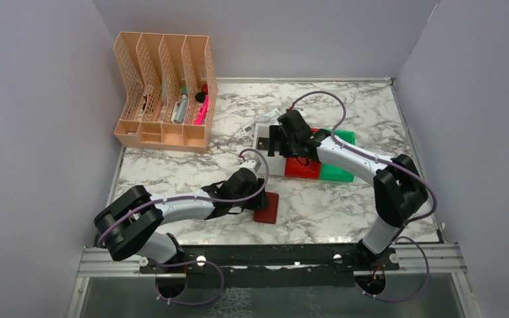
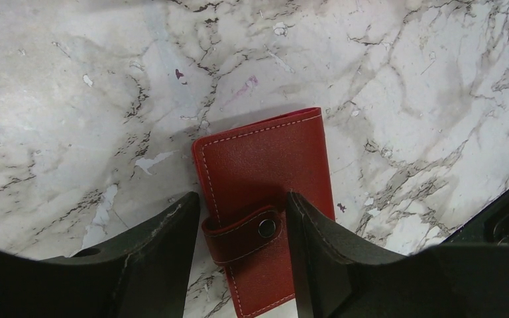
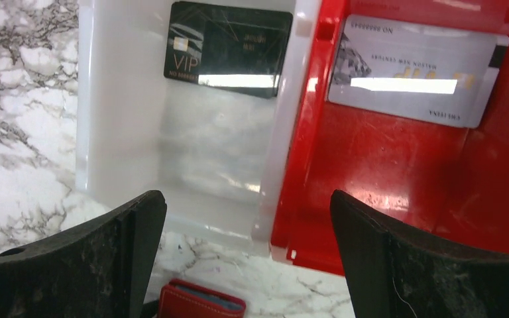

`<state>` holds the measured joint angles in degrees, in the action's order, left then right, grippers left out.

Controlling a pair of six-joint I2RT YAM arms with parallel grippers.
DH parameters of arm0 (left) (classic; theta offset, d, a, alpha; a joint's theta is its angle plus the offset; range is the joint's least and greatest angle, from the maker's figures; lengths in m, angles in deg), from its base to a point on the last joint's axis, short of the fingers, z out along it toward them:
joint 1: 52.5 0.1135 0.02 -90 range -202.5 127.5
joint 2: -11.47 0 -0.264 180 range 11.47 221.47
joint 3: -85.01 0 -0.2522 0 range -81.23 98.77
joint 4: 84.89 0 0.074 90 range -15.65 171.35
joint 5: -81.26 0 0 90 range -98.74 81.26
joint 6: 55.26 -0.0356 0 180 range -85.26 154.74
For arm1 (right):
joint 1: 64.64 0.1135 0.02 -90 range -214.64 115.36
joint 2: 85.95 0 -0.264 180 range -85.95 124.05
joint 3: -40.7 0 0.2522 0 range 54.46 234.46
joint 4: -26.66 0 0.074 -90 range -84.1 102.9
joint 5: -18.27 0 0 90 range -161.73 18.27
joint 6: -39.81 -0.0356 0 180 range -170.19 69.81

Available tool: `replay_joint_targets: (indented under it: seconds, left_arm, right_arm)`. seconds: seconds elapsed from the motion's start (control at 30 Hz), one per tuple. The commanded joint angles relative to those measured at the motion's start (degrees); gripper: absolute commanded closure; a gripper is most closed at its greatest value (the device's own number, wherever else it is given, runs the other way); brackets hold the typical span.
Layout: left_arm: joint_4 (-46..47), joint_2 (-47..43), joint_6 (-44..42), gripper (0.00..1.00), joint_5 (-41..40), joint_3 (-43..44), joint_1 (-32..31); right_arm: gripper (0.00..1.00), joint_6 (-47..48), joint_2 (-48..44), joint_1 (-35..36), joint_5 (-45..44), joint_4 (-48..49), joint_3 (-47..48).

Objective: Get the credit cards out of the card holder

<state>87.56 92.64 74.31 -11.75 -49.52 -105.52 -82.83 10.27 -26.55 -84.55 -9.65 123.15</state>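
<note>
Card holder (image 2: 265, 172) lies closed and flat on the desk (image 2: 73, 99), near edge, snap tab fastened across it. Left claw (image 2: 242, 205) sits right over it, half-spread, nothing pinched. Its left finger is just beside the tab's end and its right finger is over the cover's right side; can't tell if either touches the leather. Right claw (image 3: 246, 205) is spread wide and empty, hanging above the seam between the white bin (image 3: 116, 99) and the red bin (image 3: 384, 172). Black VIP card (image 3: 228, 43) lies in the white bin, far end. Silver card (image 3: 414, 69) lies in the red bin, far end. Green bin (image 1: 341, 169) touches the red one on its right. Peach file rack (image 1: 166, 93) stands at the far left, well apart.
</note>
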Motion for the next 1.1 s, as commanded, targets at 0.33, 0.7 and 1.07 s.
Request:
replay_joint_targets:
  seconds: [0.33,0.7,1.07]
  left_arm:
    - [-2.2,-1.6,-0.5,0.45,1.2,-1.0,-0.3]
    - [-2.9,-1.9,-1.2,0.43,1.3,-0.5,-0.3]
    - [-3.8,-2.7,-0.8,0.43,0.6,-0.4,-0.3]
  right_arm:
    - [0.02,4.1,10.7,-1.1,7.3,0.4,10.5]
    - [0.06,7.7,11.7,-1.1,11.9,0.5,11.6]
    - [0.09,10.3,8.6,-1.0,14.9,3.1,6.0]
